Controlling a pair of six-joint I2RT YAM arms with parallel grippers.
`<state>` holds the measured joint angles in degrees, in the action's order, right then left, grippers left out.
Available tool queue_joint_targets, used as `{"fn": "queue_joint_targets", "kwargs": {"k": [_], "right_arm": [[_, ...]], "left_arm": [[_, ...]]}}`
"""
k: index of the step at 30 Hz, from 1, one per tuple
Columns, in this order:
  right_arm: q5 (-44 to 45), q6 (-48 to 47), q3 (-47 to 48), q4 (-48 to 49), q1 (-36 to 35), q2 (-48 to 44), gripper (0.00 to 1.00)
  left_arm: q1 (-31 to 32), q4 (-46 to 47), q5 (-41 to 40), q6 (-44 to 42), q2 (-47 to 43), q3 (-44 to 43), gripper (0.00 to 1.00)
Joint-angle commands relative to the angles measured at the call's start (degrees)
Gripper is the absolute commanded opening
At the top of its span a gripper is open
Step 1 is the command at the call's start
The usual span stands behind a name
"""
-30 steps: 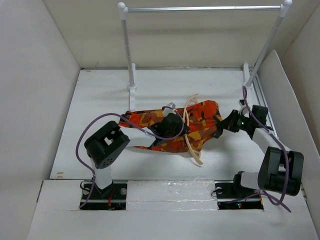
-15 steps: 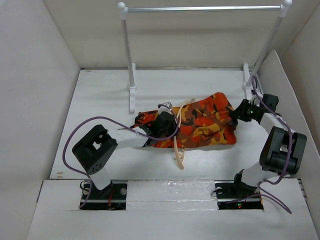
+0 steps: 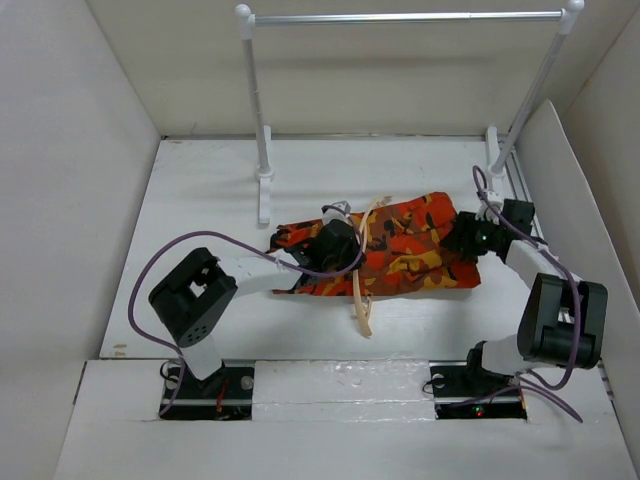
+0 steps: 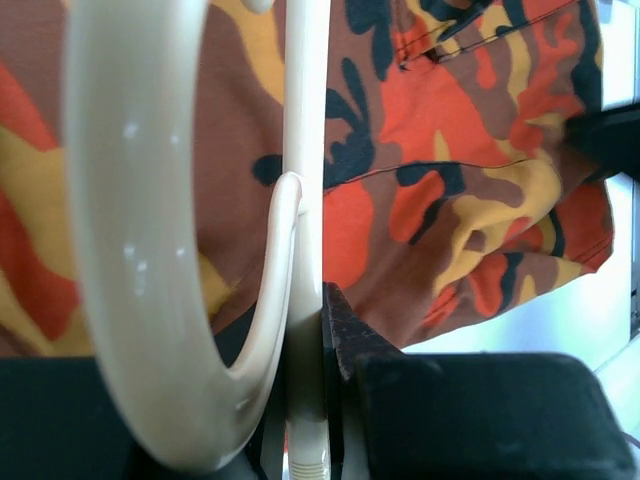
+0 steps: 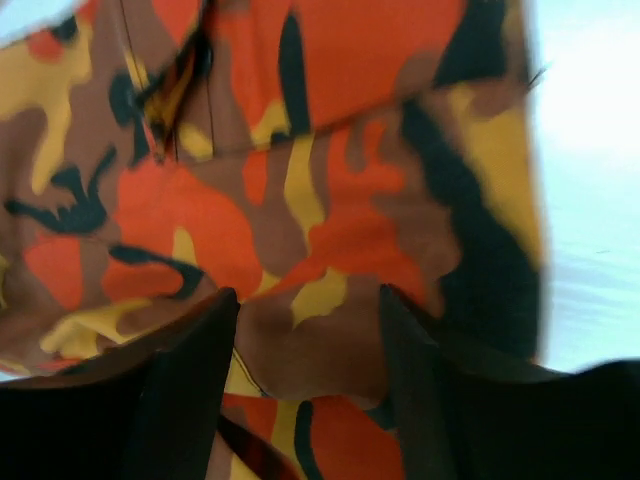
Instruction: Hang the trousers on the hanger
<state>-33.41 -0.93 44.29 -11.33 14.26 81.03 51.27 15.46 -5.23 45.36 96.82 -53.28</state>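
Shifted near-left, the right gripper (image 3: 464,240) is standing spread over the right end of the trousers (image 3: 410,252), lying centrally on the table (image 3: 200,220); the left gripper (image 3: 345,247) is pinching the hanger (image 3: 361,285) across them

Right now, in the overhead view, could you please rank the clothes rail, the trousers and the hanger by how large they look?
1. clothes rail, spanning the most of the frame
2. trousers
3. hanger, a thin curved strip
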Motion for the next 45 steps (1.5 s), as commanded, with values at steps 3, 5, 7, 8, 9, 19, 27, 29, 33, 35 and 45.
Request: {"fn": "queue_joint_targets", "kwargs": {"k": [3, 5, 7, 8, 9, 19, 27, 29, 33, 35, 45], "right_arm": [[0.27, 2.58, -6.58, 3.42, -2.65, -0.09, 0.35], [0.45, 3.47, -9.75, 3.42, -3.36, -0.79, 0.23], [-0.08, 4.61, -13.51, 3.69, -3.36, -3.76, 0.12], [0.27, 5.32, -14.66, 3.16, -3.36, -5.43, 0.10], [1.14, 5.76, -15.46, 1.59, -3.36, -7.19, 0.06], [2.64, 8.23, -19.51, -5.28, -3.89, -22.76, 0.02], [-0.52, 2.26, -13.63, -8.69, -4.59, -14.15, 0.36], [-0.17, -0.89, -10.91, -12.20, -5.12, -15.72, 0.49], [0.36, -3.03, -3.53, -17.84, -8.19, -22.84, 0.67], [-0.60, -3.20, 0.68, -18.02, -12.22, -26.53, 0.69], [-4.57, 8.65, 0.89, -1.25, -36.03, -32.61, 0.67]], "left_arm": [[3.04, -4.82, -5.56, 5.34, 0.83, -7.01, 0.00], [3.05, -5.53, -6.98, 6.40, 1.27, -9.13, 0.00], [3.58, -7.46, -9.52, 6.75, 1.45, -10.96, 0.00], [3.58, -7.81, -9.97, 6.67, 1.19, -11.41, 0.00], [3.58, -8.43, -11.45, 6.58, 1.18, -11.67, 0.00], [3.05, -7.73, -15.60, 3.69, 0.30, -7.19, 0.00], [4.19, -12.38, -18.84, 1.13, 0.40, -11.76, 0.00], [5.42, -13.61, -19.29, 0.95, -0.40, -13.25, 0.00], [6.47, -14.59, -19.56, 1.74, -2.68, -14.84, 0.00], [7.00, -14.32, -18.59, 2.18, -3.74, -15.54, 0.00], [7.53, -18.71, -17.53, 2.54, -7.69, -21.68, 0.00]]}}
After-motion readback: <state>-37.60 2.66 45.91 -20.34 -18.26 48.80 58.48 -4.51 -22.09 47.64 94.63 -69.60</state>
